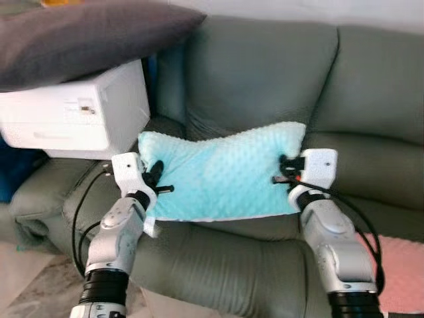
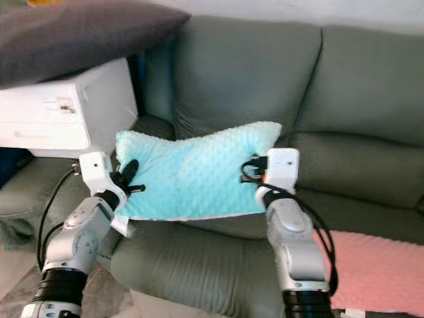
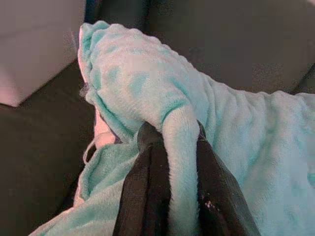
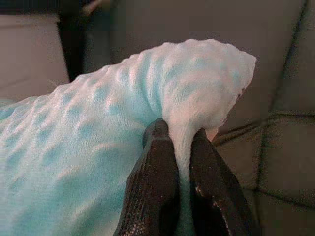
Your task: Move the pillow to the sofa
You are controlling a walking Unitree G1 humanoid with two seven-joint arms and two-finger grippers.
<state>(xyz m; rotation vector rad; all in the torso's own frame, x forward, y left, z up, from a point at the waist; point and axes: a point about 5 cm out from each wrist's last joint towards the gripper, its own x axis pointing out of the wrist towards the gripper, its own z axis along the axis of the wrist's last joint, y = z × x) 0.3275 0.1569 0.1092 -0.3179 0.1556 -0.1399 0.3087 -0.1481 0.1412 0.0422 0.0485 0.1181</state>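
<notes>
The robot stands facing a grey-green sofa point(image 1: 265, 73) and holds a turquoise dotted pillow point(image 1: 222, 175) stretched between both arms, above the front part of the seat cushion point(image 1: 218, 255).

**Grip state**
- Left gripper point(image 1: 159, 180): jaws clenched on a pinched fold at the pillow's left edge. The left wrist view confirms it, with fabric squeezed between the two black fingers point(image 3: 142, 196).
- Right gripper point(image 1: 283, 171): jaws clenched on the pillow's right edge. In the right wrist view a fold of plush runs between the fingers point(image 4: 152, 187).

**Position of the pillow**
- The pillow spans the gap between the two grippers, its upper corners standing up and its middle sagging slightly.
- Its lower edge hangs well clear of the seat cushion. It does not yet rest on the cushion.

**Surroundings**
- A white box-shaped appliance point(image 1: 79, 116) sits on the sofa's left armrest, with a dark grey cushion point(image 1: 86, 33) on top of it.
- A pink dotted fabric point(image 1: 397, 265) lies to the right, near the sofa's front.

**Progress**
- Judged complete: pickup and carry to the sofa.
- Judged outstanding: lower the pillow fully onto the seat, open both sets of jaws, withdraw the arms.
</notes>
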